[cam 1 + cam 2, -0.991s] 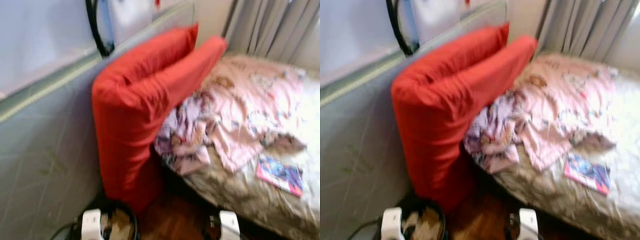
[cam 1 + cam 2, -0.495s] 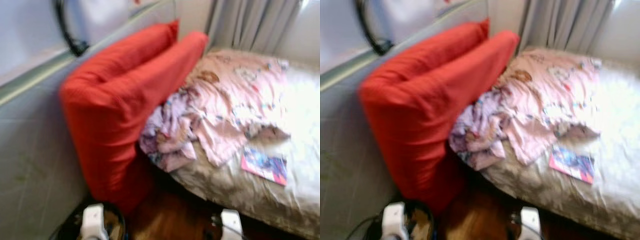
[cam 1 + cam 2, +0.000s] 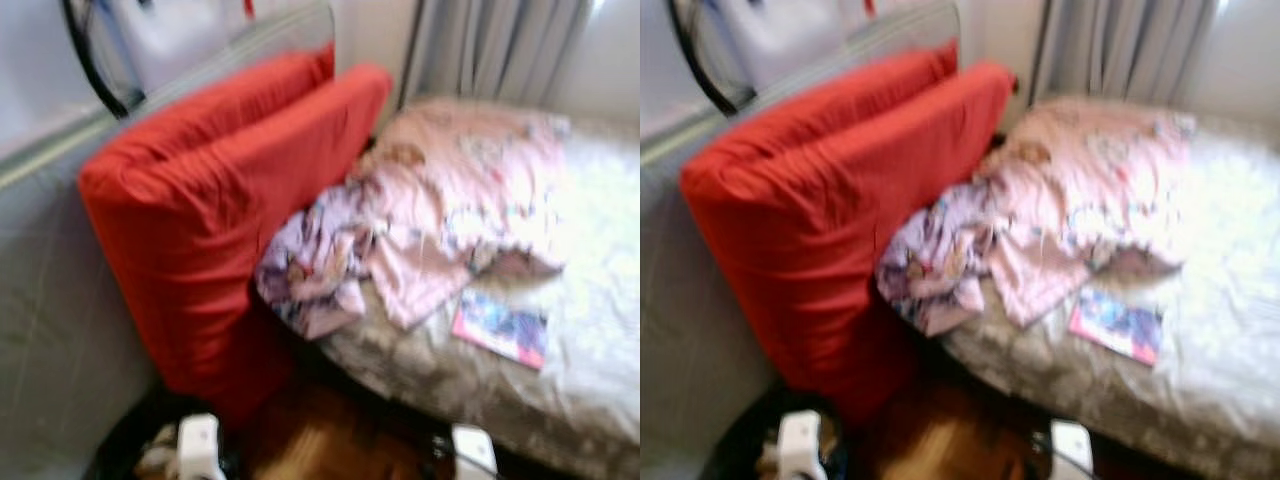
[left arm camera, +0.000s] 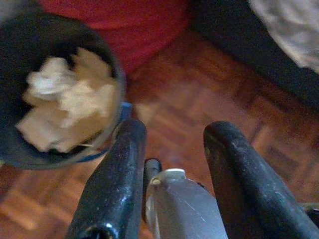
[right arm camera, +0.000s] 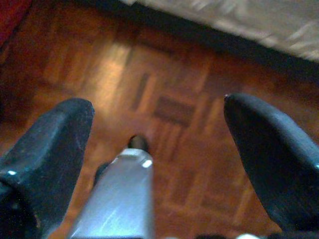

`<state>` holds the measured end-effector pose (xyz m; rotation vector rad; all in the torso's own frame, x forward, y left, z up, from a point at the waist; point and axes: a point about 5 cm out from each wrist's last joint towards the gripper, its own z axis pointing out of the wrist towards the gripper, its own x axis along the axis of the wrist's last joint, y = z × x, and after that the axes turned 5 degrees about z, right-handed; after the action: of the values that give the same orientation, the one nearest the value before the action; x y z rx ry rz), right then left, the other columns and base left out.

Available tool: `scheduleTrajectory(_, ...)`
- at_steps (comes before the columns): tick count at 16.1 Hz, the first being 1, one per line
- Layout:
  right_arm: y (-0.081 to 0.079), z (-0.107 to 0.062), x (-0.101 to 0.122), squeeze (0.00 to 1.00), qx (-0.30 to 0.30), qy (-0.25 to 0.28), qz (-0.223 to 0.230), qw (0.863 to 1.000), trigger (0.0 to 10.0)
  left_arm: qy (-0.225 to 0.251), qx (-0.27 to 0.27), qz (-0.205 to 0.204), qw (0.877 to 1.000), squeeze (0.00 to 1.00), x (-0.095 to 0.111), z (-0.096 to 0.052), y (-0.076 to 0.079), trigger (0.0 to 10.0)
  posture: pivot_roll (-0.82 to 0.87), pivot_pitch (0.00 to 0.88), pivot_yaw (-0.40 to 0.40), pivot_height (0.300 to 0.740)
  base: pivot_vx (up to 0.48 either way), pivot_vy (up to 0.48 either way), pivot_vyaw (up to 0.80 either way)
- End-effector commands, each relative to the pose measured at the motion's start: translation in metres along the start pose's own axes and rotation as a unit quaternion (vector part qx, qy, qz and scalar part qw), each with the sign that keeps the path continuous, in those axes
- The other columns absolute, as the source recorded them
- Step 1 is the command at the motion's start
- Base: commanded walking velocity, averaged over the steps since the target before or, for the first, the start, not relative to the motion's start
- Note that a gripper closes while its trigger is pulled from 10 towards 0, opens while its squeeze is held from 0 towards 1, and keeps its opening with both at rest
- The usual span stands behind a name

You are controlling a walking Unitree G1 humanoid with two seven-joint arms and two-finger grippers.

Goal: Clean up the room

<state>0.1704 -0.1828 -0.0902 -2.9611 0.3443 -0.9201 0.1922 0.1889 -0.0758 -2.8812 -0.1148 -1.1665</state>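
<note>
One big red folded mattress leans upright against the grey headboard (image 3: pixel 50 300) at the left end of a bed (image 3: pixel 590 330). A crumpled pink and lilac patterned cloth (image 3: pixel 400 240) lies heaped on the bed beside it. A pink and blue magazine (image 3: pixel 502 328) rests flat near the bed's front edge. My left gripper (image 4: pixel 174 132) hangs open above the wooden floor, close to a dark bin (image 4: pixel 30 30) holding crumpled paper (image 4: pixel 67 99). My right gripper (image 5: pixel 157 107) hangs wide open over bare parquet with nothing between its fingers.
Grey curtains (image 3: pixel 490 50) hang behind the bed's far side. A black hoop-shaped object (image 3: pixel 90 70) stands on the ledge above the headboard. Reddish parquet floor (image 5: pixel 164 59) runs between the folded mattress and the bed's dark underside.
The whole picture has slid leftward, so the camera has turned. The folded mattress, cloth and magazine lie as before. Both arms still hang low.
</note>
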Motion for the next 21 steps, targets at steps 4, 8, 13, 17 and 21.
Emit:
scheduleTrajectory(4,-0.005,0.0006,0.0009,0.0,0.005,0.001,0.001,1.0,10.0,-0.008,0.01,0.004,1.0,0.0,-0.0018,-0.001,-0.0087,10.0,0.07,0.023,-0.012,0.74,0.0,-0.291,0.0)
scheduleTrajectory(8,-0.0046,0.0007,0.0019,0.0,0.007,0.003,0.001,1.0,10.0,-0.007,0.008,0.004,1.0,0.0,-0.0019,-0.001,-0.0081,10.0,0.07,0.01,-0.012,0.74,0.0,-0.29,0.0)
scheduleTrajectory(13,-0.0038,0.0008,0.0029,0.0,0.006,0.003,-0.001,1.0,10.0,-0.008,0.006,0.004,1.0,0.0,-0.0027,-0.0011,-0.0071,10.0,0.07,0.0,-0.014,0.74,0.0,-0.292,0.0)
scheduleTrajectory(17,-0.0019,0.0009,0.0038,0.0,0.003,0.003,0.0,1.0,10.0,-0.008,0.004,0.004,1.0,0.0,-0.003,-0.0012,-0.0063,10.0,0.06,0.003,-0.015,0.74,0.0,-0.292,0.0)
scheduleTrajectory(21,-0.001,0.0009,0.0048,0.0,0.0,0.005,0.004,1.0,10.0,-0.008,0.004,0.003,1.0,0.0,-0.0023,-0.0009,-0.0063,10.0,0.06,0.016,-0.017,0.74,0.0,-0.292,0.0)
